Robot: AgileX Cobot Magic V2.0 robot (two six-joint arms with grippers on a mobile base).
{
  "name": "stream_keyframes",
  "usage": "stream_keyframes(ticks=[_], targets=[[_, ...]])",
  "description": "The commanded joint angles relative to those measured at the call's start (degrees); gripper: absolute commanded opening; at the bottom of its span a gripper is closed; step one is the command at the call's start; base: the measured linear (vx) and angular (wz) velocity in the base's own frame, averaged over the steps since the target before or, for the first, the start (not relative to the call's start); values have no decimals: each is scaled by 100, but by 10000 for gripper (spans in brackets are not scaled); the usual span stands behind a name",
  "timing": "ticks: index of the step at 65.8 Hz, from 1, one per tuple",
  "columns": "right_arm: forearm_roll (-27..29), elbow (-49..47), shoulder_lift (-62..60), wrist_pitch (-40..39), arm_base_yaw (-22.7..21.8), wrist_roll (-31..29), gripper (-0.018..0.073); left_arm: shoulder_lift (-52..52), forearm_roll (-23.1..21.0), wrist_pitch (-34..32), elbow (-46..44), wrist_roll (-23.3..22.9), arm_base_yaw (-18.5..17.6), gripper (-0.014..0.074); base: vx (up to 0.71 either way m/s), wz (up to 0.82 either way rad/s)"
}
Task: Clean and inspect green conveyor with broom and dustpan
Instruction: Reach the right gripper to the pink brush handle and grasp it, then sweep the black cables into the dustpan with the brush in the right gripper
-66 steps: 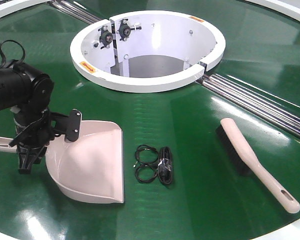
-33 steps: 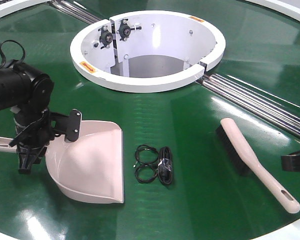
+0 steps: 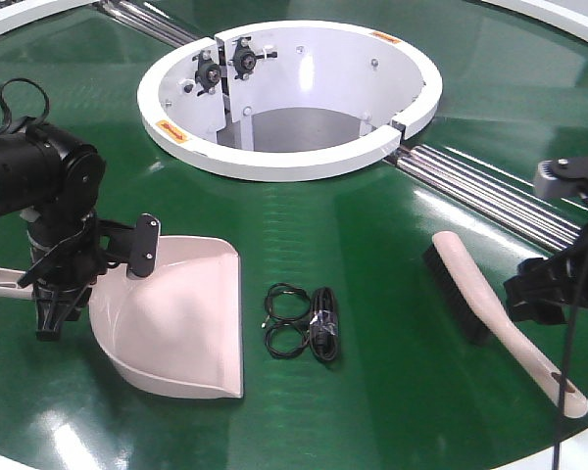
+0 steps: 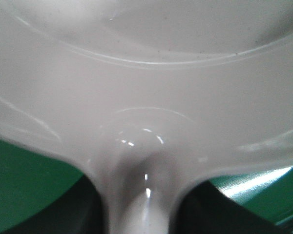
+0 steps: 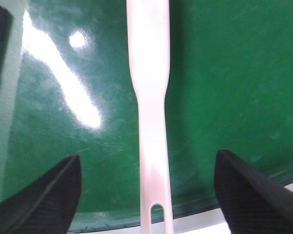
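Open right gripper [image 5: 149, 160] poised over the broom [image 3: 503, 321] lying on the conveyor [image 3: 372, 245]
Keep the slim, smooth plastic handle centred between your spread jaws and come straight down before closing (it tapers, so grip above the hang hole). Your left gripper [image 3: 51, 299] is clamped on the handle of the glossy pink dustpan [image 3: 176, 313], flat on that slick green surface near black wire loops [image 3: 302, 323]

Industrial workshop, shown by circular green conveyor [image 3: 372, 264] with steel rollers [image 3: 482, 196].
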Motion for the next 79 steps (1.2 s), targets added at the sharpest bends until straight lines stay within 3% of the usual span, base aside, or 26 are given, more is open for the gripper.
stream_keyframes(ticks=[1, 50, 68, 79], targets=[[11, -370, 270, 38, -19, -107, 547, -257, 29, 122, -149, 7, -24, -6, 0, 0], [-178, -669, 2307, 185, -19, -148, 533, -257, 29, 122, -149, 7, -24, -6, 0, 0], [-171, -669, 2509, 176, -19, -143, 353, -257, 29, 122, -149, 7, -24, -6, 0, 0], [-171, -669, 2540, 76, -19, -61, 155, -257, 29, 122, -149, 7, -24, -6, 0, 0]])
